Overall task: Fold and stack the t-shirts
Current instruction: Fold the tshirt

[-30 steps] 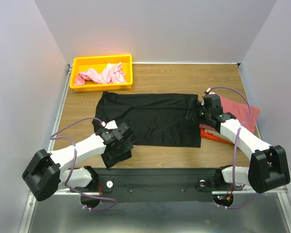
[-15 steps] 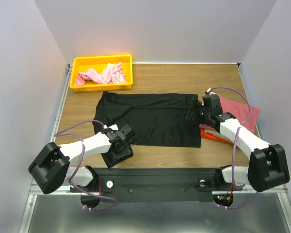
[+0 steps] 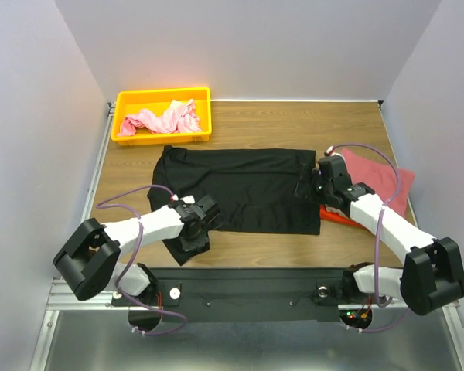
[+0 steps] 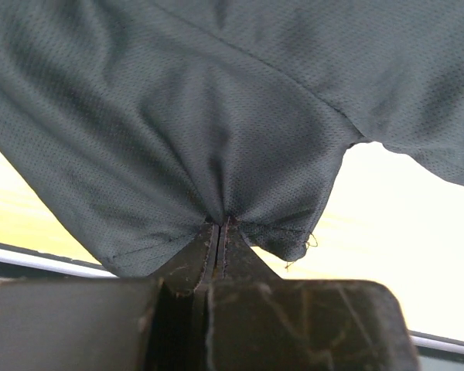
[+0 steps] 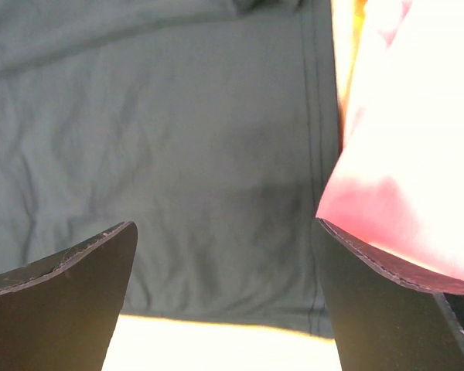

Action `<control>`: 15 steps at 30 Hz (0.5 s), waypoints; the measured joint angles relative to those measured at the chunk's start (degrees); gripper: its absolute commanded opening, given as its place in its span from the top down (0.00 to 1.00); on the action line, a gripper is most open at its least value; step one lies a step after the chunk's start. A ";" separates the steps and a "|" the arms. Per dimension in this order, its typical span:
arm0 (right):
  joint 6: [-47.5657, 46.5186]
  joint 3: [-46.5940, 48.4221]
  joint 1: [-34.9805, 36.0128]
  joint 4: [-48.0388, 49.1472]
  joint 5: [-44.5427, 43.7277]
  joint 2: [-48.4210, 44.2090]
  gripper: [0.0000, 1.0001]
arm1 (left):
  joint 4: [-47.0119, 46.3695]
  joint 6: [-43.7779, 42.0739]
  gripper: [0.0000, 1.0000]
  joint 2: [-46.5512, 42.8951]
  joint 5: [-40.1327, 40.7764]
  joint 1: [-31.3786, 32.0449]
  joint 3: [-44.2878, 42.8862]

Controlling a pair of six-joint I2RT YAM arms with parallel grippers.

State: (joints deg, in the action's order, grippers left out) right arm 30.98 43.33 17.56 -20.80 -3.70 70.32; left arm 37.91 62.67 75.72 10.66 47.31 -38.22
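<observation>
**At lower left of the table, a black sleeve is gripped**

In the lower left of the overhead view, the left gripper (image 3: 195,230), clamped on a pinch of the black t-shirt (image 3: 247,189), has barely moved over the past second, its arm swinging in behind it. The sleeve fold looks begun but not finished: the sleeve lies below the shirt's lower edge. The left wrist view shows cloth tenting up from the closed jaws. At centre right, the right gripper (image 3: 304,184) has eased down and left over the hem, jaws wide apart and holding nothing; whether it presses the fabric cannot be told. The shirt lies spread across mid-frame, between both grippers. The rose-red t-shirt (image 3: 379,182) rests on the orange t-shirt (image 3: 336,216) at right, touching the hem, and the light pink t-shirt (image 3: 166,120) sits crumpled in the yellow bin (image 3: 124,97) at upper left
</observation>
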 measured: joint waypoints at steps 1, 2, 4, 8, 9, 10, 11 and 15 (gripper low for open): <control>0.13 -0.20 1.14 -0.68 -0.37 -0.61 0.00 | 0.02 -0.48 1.00 0.31 0.00 -0.02 -0.22; 0.55 -0.31 2.95 -1.77 -0.90 -1.18 0.00 | 0.09 -1.22 1.00 0.79 -0.04 0.00 -0.61; 1.51 -0.70 6.34 -3.06 -1.99 -1.77 0.00 | 0.39 -2.29 1.00 1.51 0.00 -0.02 -1.25; 4.46 -3.48 12.50 -5.77 -3.28 -2.69 0.00 | 1.38 -4.33 1.00 3.45 0.90 0.00 -3.17; 5.60 -5.05 13.31 -6.34 -3.74 -3.37 0.00 | 2.14 -4.37 1.00 3.98 1.68 0.00 -3.93; 6.54 -5.90 13.51 -6.86 -4.13 -3.80 0.00 | 2.93 -4.42 1.00 4.35 2.62 -0.02 -4.70; 8.24 -7.93 13.64 -8.33 -5.20 -5.07 0.00 | 3.41 -4.50 1.00 4.44 3.43 -0.02 -5.22; 12.26 -11.28 13.64 -9.99 -7.06 -7.65 0.02 | 4.44 -5.16 1.00 4.46 5.03 -0.02 -5.84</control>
State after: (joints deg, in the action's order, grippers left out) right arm 43.24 32.05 31.20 -30.79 -10.76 62.67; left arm 42.35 57.52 80.18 15.68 47.29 -44.05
